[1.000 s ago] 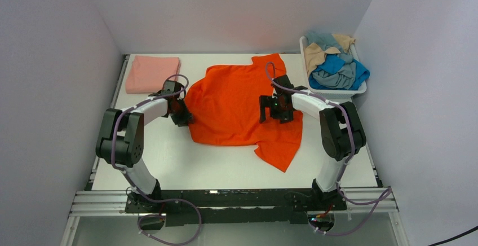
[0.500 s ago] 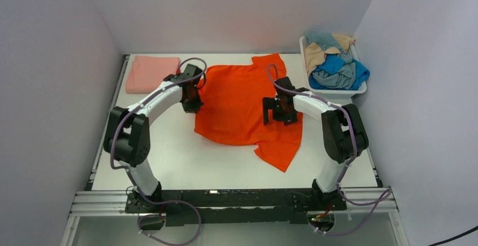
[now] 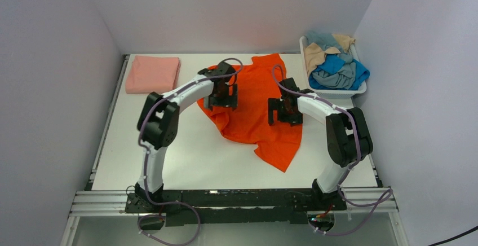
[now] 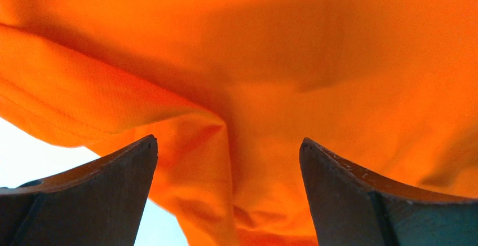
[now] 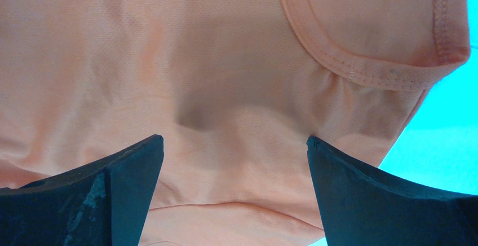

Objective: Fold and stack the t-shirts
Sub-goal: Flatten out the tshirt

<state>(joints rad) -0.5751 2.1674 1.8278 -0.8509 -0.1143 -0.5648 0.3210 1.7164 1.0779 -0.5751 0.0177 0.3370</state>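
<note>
Hovering over the bright orange t-shirt [image 3: 255, 116] in the middle of the table [image 3: 186, 156], I see my left gripper [image 3: 221, 97], fingers apart, above its doubled-over left edge, my right gripper [image 3: 284, 112], likewise unclenched, above its right side, long axis near-to-far.

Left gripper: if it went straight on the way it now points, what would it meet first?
The orange t-shirt: its creased cloth fills the view ahead of the left gripper, whose jaws are open. How near the cloth is remains unclear.
</note>
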